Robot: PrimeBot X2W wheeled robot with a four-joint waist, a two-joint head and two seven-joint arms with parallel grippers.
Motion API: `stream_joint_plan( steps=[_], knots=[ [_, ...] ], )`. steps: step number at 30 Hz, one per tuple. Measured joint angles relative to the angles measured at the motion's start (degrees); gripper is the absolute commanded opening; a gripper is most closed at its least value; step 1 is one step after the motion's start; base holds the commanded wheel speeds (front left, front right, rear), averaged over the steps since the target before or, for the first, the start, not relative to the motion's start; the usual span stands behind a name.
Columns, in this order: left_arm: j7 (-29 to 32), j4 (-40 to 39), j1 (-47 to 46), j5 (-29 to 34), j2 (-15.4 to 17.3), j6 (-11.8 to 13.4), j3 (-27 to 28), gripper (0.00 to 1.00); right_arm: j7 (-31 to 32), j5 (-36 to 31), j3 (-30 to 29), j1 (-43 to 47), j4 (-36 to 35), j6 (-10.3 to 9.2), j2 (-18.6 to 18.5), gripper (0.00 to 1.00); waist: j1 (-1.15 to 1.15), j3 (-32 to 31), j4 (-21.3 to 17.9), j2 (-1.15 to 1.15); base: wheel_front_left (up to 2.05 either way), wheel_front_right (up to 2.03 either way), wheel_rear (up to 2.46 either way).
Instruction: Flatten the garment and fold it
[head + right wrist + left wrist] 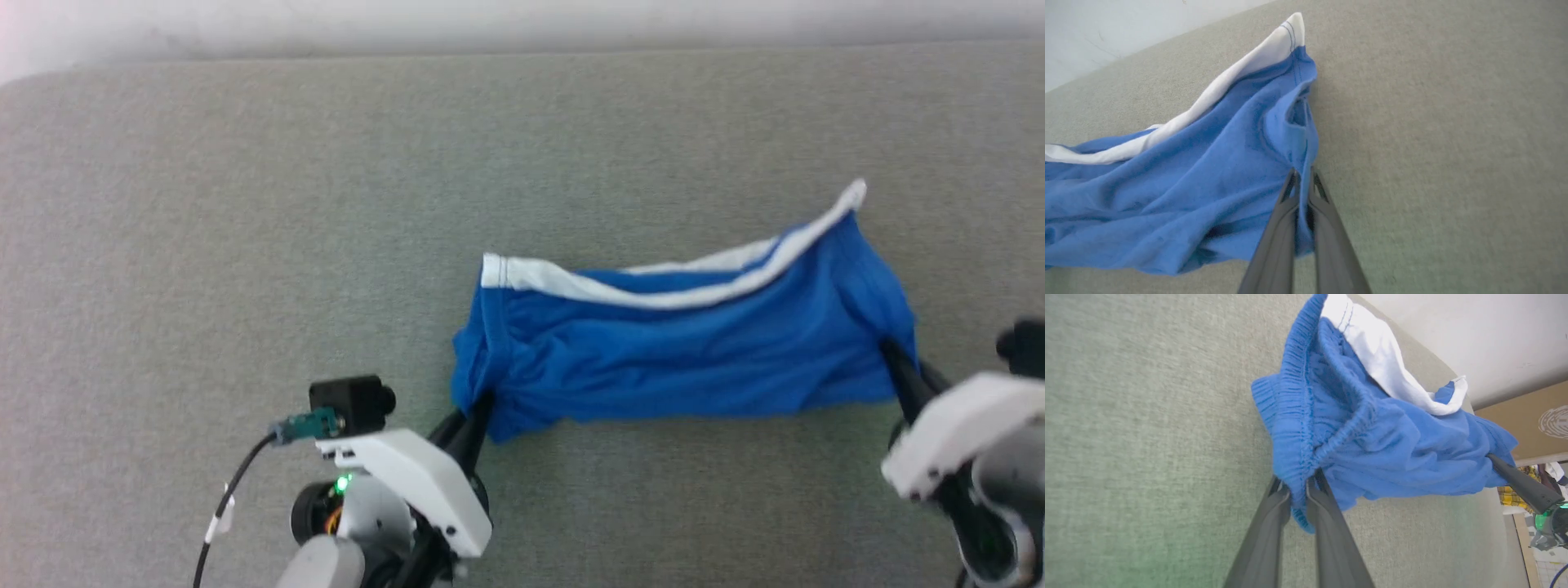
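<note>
The garment (686, 343), bright blue shorts with white trim along the far edge, stretches left to right between my two grippers over the grey table. My left gripper (478, 404) is shut on its near left corner. In the left wrist view the left gripper (1298, 486) pinches the gathered elastic waistband of the garment (1372, 449). My right gripper (890, 353) is shut on the near right corner. In the right wrist view the right gripper (1302, 177) clamps a blue fabric edge of the garment (1188, 188). The cloth sags slightly in the middle.
The grey fabric-covered table (326, 204) spreads wide to the left and behind the shorts. A pale wall (522, 20) runs along its far edge. In the left wrist view the right gripper's dark finger (1519, 484) shows at the right, with a brown panel (1527, 416) beyond.
</note>
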Motion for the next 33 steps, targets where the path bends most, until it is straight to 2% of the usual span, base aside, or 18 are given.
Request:
stream_joint_plan(
  steps=[1, 6, 11, 12, 13, 14, 15, 16, 17, 22, 25, 30, 33],
  knots=[
    [0.8, -1.4, 2.1, -0.6, 0.3, 0.0, -0.2, 0.0, -1.0, 2.3, -0.4, 4.0, -1.0, -0.01, 0.0, 0.0, 0.0, -0.7, -1.1, 0.0, 0.0, 0.0, 0.0],
    [1.7, -3.6, 7.1, -1.7, 1.2, 0.9, -0.3, 0.0, -4.1, 8.3, 0.2, 12.5, -2.1, -0.01, 0.0, 0.0, 0.0, -2.3, -3.6, 0.0, 0.0, 0.0, 0.0],
    [1.4, -3.7, 9.8, -2.1, 1.6, 1.6, -0.2, 0.0, -7.6, 11.6, 1.9, 15.6, -0.8, -0.01, 0.0, 0.0, 0.0, -3.8, -5.4, 0.0, 0.0, 0.0, 0.0],
    [1.1, -3.5, 9.8, -2.1, 1.5, 1.8, -0.2, 0.04, -8.1, 11.5, 2.3, 15.5, -0.3, -0.01, 0.0, 0.0, 0.0, -4.0, -5.6, 0.0, 0.0, 0.0, 0.0],
    [0.9, -3.3, 9.8, -2.1, 1.4, 1.9, -0.2, 0.4, -8.6, 11.5, 2.5, 15.4, 0.3, -0.01, 0.0, 0.01, 0.0, -4.3, -5.7, 0.0, 0.0, 0.0, 0.0],
    [0.8, -2.9, 9.8, -2.1, 1.3, 2.0, -0.2, 0.4, -9.1, 11.2, 2.8, 15.4, 0.8, -0.01, 0.0, 0.01, 0.0, -4.6, -5.8, 0.0, 0.0, 0.0, 0.0],
    [0.5, -2.6, 9.8, -2.1, 1.0, 2.0, -0.1, 0.89, -9.4, 10.6, 3.2, 15.3, 1.3, -0.01, -0.1, 0.37, 0.0, -4.8, -5.9, 0.0, 0.0, 0.0, 0.0],
    [0.3, -2.2, 9.7, -2.1, 1.0, 2.0, -0.2, 0.98, -9.9, 10.4, 3.4, 15.2, 1.8, -0.02, 0.0, 0.71, 0.0, -5.1, -5.9, 0.0, 0.0, 0.0, 0.0],
    [0.3, -1.9, 9.6, -2.1, 0.9, 2.0, -0.2, 1.0, -10.3, 10.2, 3.6, 15.0, 2.2, -0.05, -0.1, 1.0, 0.0, -5.2, -5.8, 0.0, 0.0, 0.0, 0.0],
    [-1.2, -1.0, 9.5, -2.1, 0.4, 2.3, 0.2, 1.0, -10.1, 9.5, 5.0, 14.8, 2.2, -0.07, -0.1, 1.0, 0.01, -5.8, -5.1, 0.0, 0.0, 0.0, 0.0],
    [-3.4, -2.4, 9.7, -2.0, 0.4, 2.5, 1.2, 1.0, -9.3, 9.4, 4.3, 15.5, -0.2, -0.07, -0.1, 1.0, 0.01, -6.1, -4.8, 0.0, 0.0, 0.0, 0.0],
    [-9.3, -8.4, 11.7, -1.6, 1.4, 1.1, 4.1, 1.0, -8.7, 7.2, 0.3, 18.3, -7.1, -0.07, -0.1, 1.0, 0.01, -6.1, -4.7, 0.0, 0.0, 0.0, 0.0],
    [-15.1, -10.8, 12.2, 0.5, 2.4, 0.9, 6.9, 1.0, -8.3, 5.8, -1.7, 18.8, -9.8, -0.07, -0.1, 1.0, 0.01, -5.8, -4.8, 0.0, 0.0, 0.0, 0.0]
  ],
)
